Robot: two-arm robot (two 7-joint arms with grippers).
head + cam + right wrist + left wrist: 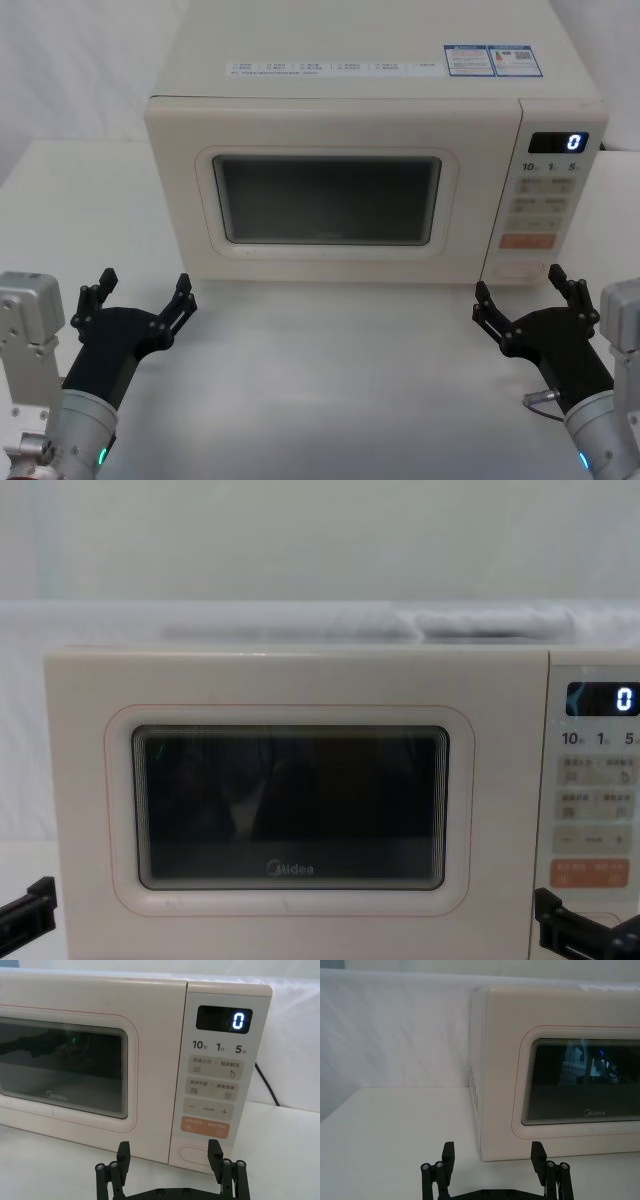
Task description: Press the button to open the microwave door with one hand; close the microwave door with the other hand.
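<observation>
Button: wide cream oval key at the bottom of the control panel, below the orange key; untouched.
Door: shut flush with the microwave body, dark window in the middle, "Midea" logo under the glass.
Microwave: stands on the white desk, facing the robot; panel on its right side, display reads 0.
Left tool: spread wide, holding nothing, low over the desk in front of the door's lower left corner, apart from it.
Right tool: spread wide, holding nothing, just in front of the panel's lower edge, level with the button and not touching it.
Cable: dark, runs down behind the microwave's right side.
</observation>
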